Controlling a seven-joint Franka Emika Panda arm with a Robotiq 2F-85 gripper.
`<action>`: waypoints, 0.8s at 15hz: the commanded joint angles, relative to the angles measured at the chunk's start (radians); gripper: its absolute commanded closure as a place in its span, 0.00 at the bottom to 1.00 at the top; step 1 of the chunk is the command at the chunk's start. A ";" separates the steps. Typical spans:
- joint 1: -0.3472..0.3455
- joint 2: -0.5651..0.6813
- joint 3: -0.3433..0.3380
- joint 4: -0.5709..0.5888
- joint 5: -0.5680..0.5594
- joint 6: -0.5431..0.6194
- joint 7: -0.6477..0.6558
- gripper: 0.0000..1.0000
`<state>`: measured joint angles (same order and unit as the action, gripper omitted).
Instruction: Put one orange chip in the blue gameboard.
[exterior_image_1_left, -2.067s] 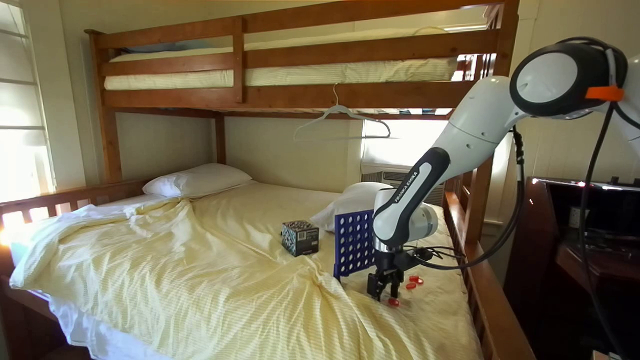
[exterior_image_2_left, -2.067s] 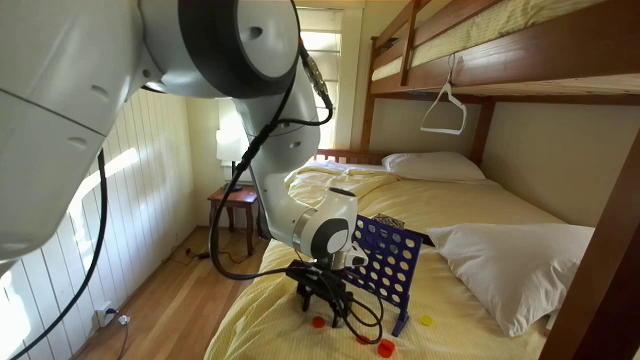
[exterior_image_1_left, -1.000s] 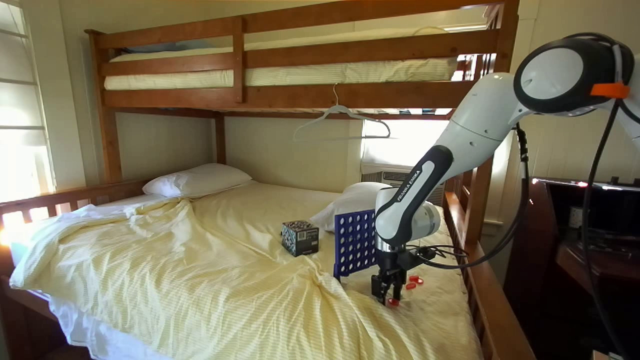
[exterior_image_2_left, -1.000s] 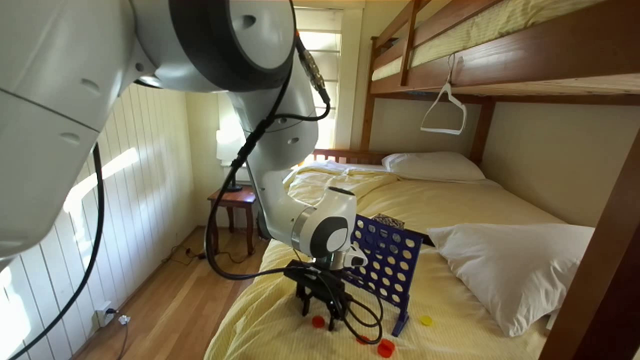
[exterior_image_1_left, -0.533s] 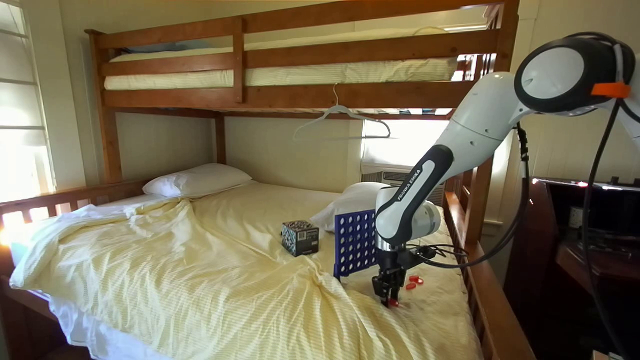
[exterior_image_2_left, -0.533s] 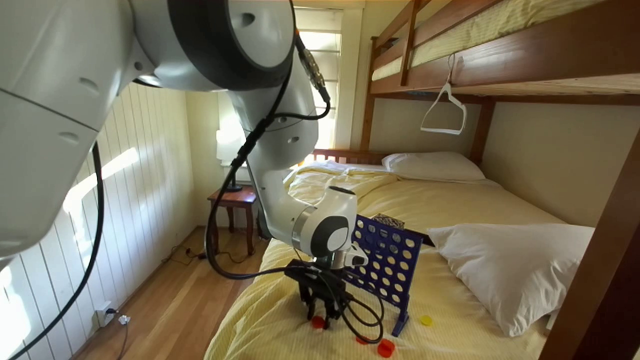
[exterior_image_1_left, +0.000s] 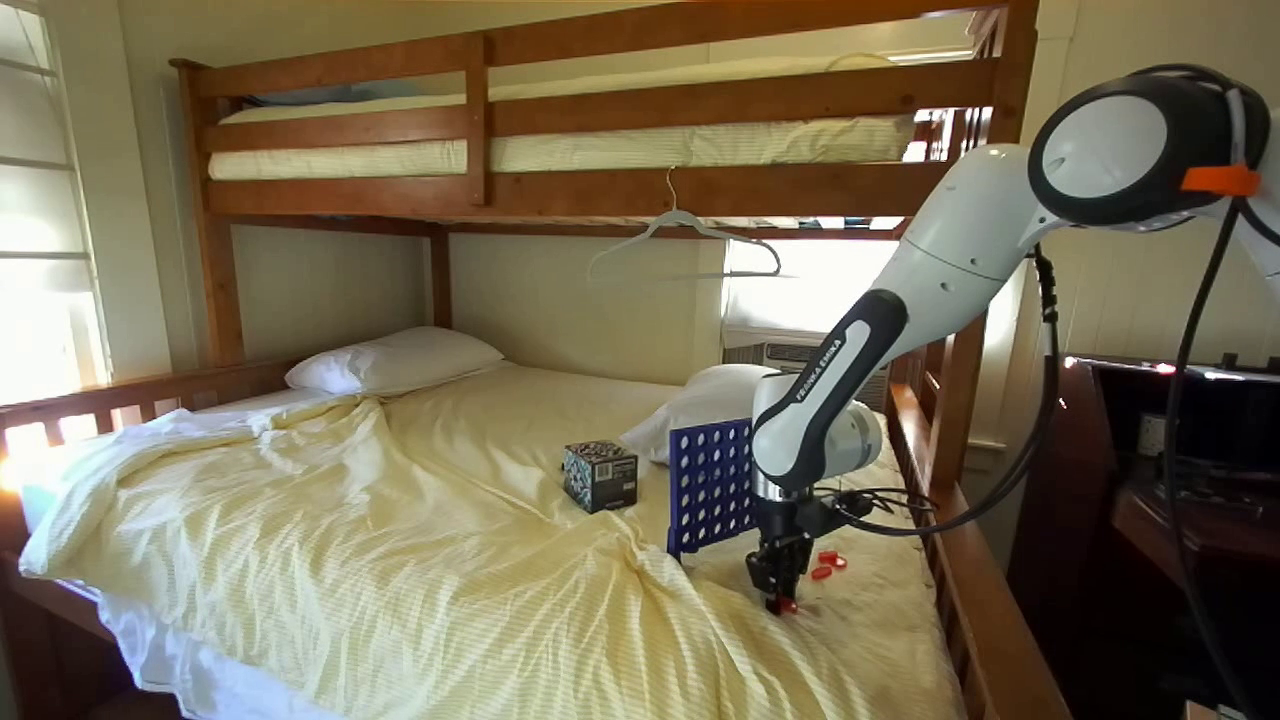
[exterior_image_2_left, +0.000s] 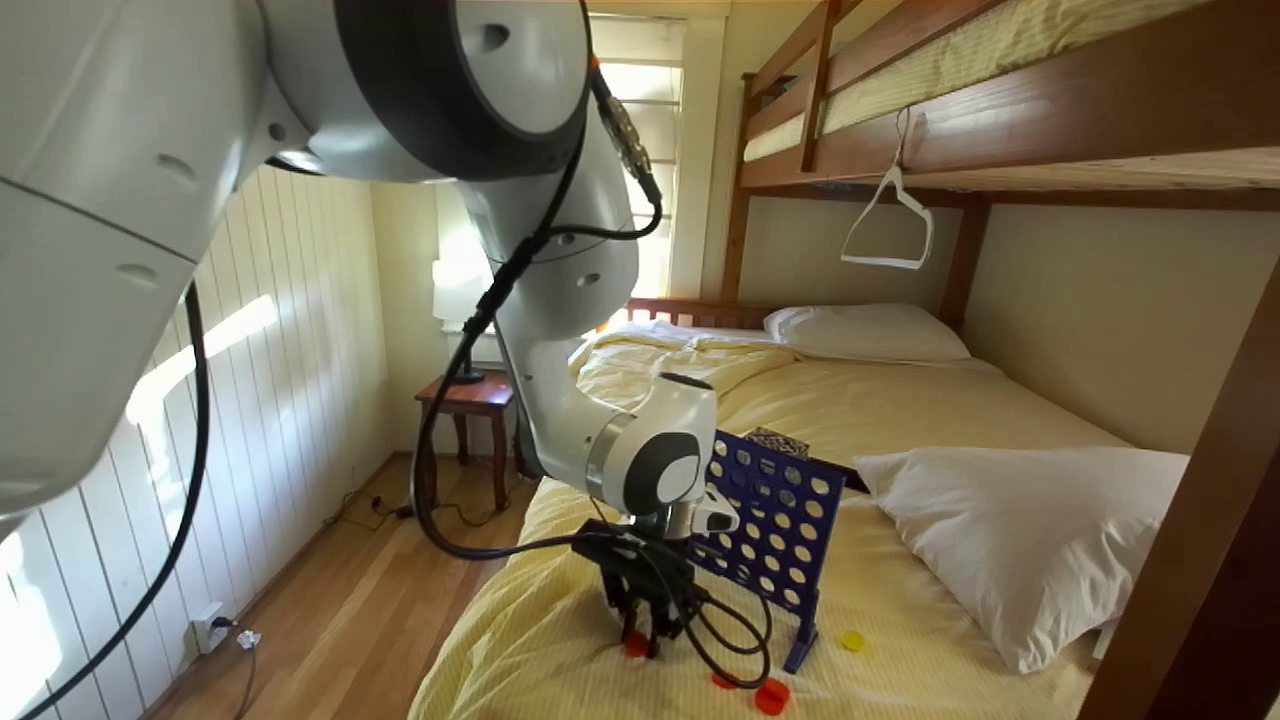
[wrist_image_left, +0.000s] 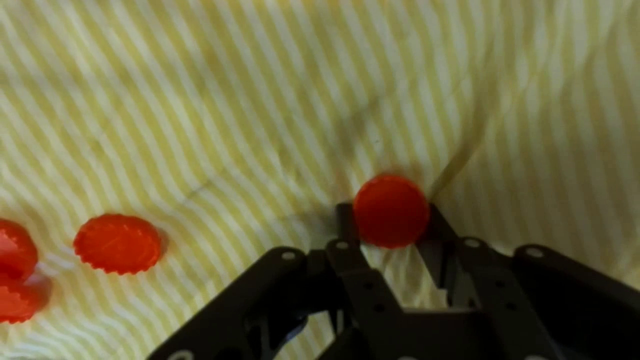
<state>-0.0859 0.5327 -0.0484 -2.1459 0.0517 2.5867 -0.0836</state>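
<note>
One wooden bunk bed (exterior_image_1_left: 560, 192) takes up most of the scene, its lower mattress spread with yellow-striped bedding (exterior_image_1_left: 420, 560); one white-and-black robot arm (exterior_image_1_left: 960, 230) reaches down over that lower bunk; one small wooden side table (exterior_image_2_left: 470, 392) stands by the wall in an exterior view, one white-shaded lamp (exterior_image_2_left: 460, 290) on it; two white pillows (exterior_image_2_left: 1030, 540) lie on the lower bunk, well apart; one pale hanger (exterior_image_2_left: 893, 178) hangs from the upper bunk; one blue gameboard (exterior_image_1_left: 708, 485) stands upright on the bedding, partly hidden by the arm in both exterior views; one dark patterned box (exterior_image_1_left: 600, 477) sits across the gameboard from the gripper (wrist_image_left: 391, 220); that single black gripper points down, gripping one orange chip (wrist_image_left: 391, 207), its two fingertips (wrist_image_left: 346, 220) against opposite edges; this chip is directly between them, down at the bedding, its round face toward the wrist camera, with the gameboard near but apart; three other orange chips (wrist_image_left: 117, 244) lie loose, one alone and two overlapping at the edge of the wrist view, making four; one yellow chip (exterior_image_2_left: 852, 641) lies just beside the gameboard's foot, toward the nearer pillow.
</note>
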 joint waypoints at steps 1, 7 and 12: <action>0.009 -0.027 -0.012 -0.038 -0.030 0.021 0.019 0.90; 0.016 -0.047 -0.015 -0.055 -0.034 0.042 0.032 0.90; 0.045 -0.137 -0.030 -0.162 -0.041 0.178 0.085 0.90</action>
<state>-0.0727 0.4873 -0.0575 -2.2033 0.0411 2.6802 -0.0566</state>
